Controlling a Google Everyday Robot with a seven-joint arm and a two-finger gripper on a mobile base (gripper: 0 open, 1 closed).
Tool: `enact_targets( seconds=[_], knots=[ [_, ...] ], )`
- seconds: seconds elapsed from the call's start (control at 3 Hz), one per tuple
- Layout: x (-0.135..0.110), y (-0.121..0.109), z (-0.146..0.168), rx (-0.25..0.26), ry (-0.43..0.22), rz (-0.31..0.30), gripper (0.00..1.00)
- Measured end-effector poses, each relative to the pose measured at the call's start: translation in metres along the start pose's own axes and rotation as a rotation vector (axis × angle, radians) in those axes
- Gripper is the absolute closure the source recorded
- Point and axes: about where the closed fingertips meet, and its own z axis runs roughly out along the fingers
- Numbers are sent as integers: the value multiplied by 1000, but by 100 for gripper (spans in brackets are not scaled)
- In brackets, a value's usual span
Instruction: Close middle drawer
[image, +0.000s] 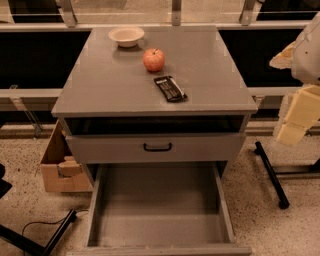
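The grey cabinet (155, 75) stands in the middle of the camera view. Its top drawer (125, 148) is pushed in and has a black loop handle (157, 147). Below it the middle drawer (160, 210), a wide deep grey box, is pulled far out toward me and is empty inside. Its front edge (160, 249) lies at the bottom of the view, and its handle is hidden. The lowest drawer is hidden beneath it. My gripper (295, 117), cream-coloured, hangs at the right edge, to the right of the cabinet and above the open drawer's level, touching nothing.
On the cabinet top lie a white bowl (126, 35), a red apple (154, 59) and a dark snack bar (170, 88). A cardboard box (57, 167) sits on the floor to the left. Black stand legs (270, 175) lie on the floor at the right, with others (45, 240) at the lower left.
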Motion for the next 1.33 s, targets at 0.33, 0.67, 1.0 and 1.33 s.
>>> enact_targets(
  seconds=[0.33, 0.67, 1.0, 1.33],
  knots=[
    [1, 1, -1, 9, -4, 1, 0],
    [18, 36, 14, 51, -62, 12, 0],
    [37, 65, 46, 84, -84, 30, 0],
    [59, 96, 106, 78, -109, 48, 0]
  ],
)
